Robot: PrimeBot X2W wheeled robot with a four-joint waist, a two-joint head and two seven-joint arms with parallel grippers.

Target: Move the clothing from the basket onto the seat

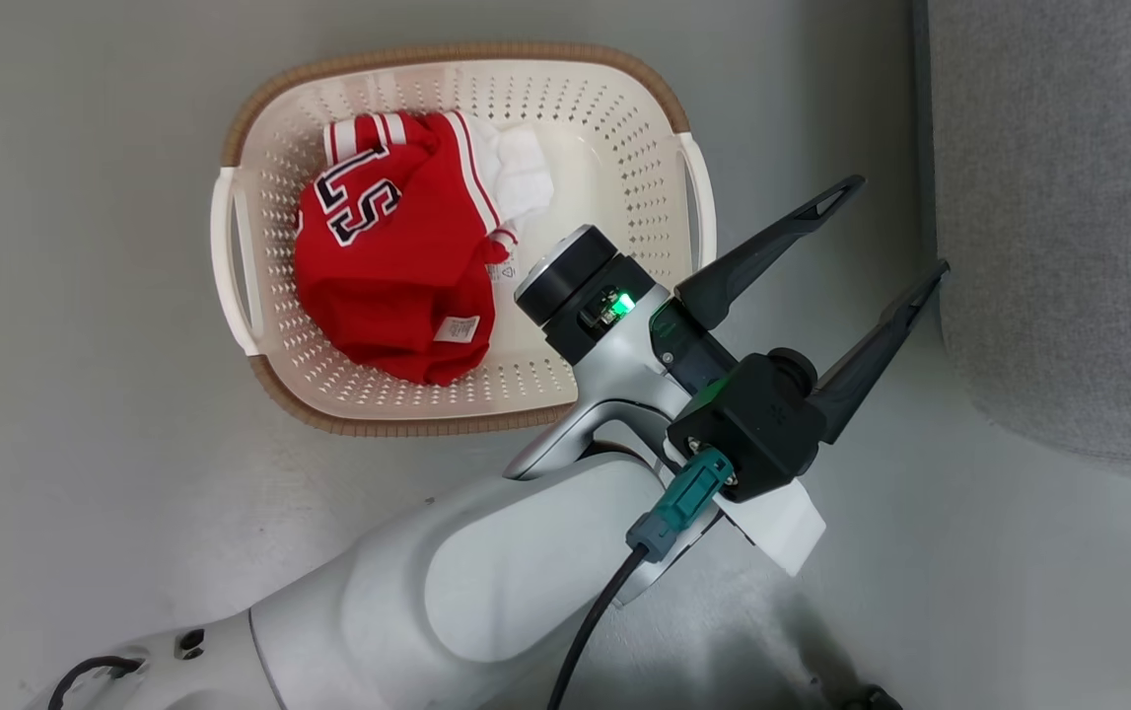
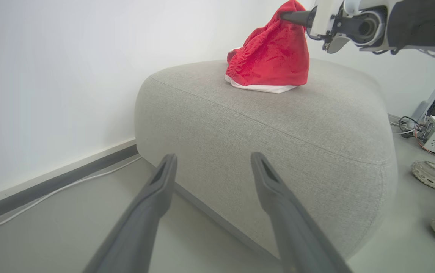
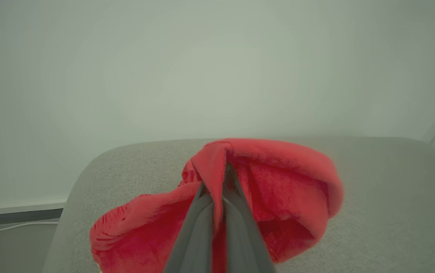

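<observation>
— "Reading anything off the jersey in the basket?"
— "Black-and-white letters, folded over, so I can't make them out. The hem tag's print is too small."
— "And the grippers?"
— "The right gripper is pinched tight on a red garment that rests on the seat beneath it. The left gripper is spread wide and empty, with the basket beside its wrist and the seat ahead of its fingertips."
</observation>
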